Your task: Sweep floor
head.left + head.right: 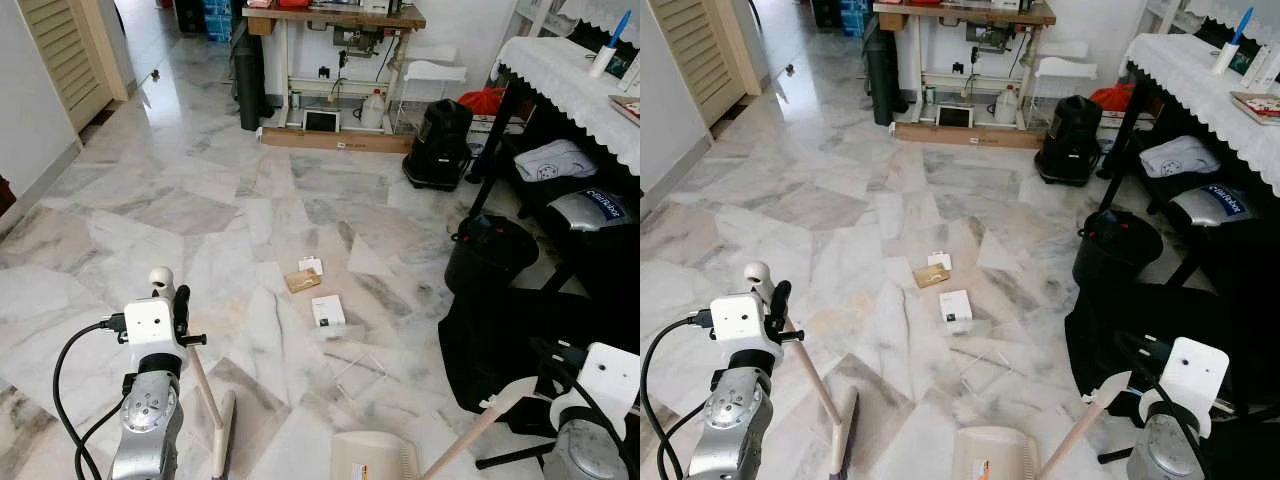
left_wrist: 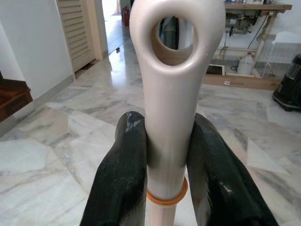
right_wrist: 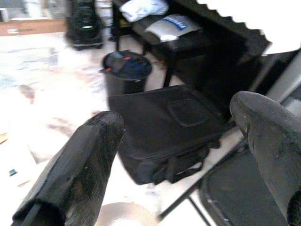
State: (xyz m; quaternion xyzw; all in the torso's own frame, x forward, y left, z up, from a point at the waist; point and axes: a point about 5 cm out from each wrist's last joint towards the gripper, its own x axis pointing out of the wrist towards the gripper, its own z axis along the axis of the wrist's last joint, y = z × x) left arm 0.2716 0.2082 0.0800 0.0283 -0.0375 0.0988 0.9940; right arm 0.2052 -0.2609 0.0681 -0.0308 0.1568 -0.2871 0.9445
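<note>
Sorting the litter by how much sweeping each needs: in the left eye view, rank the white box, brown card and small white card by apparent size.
1. white box
2. brown card
3. small white card
The two cards look close in size.

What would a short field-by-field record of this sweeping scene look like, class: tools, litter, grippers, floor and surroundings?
Floor: grey-veined marble floor
Left gripper: shut on the broom handle, near its hanging loop
Broom head: down on the floor, close to the robot
Right gripper: open, fingers apart
Dustpan: on the floor, its long handle slanting towards the right arm
Litter: brown card, white box, clear wrapper
Nearby: black bin, black bag
</note>
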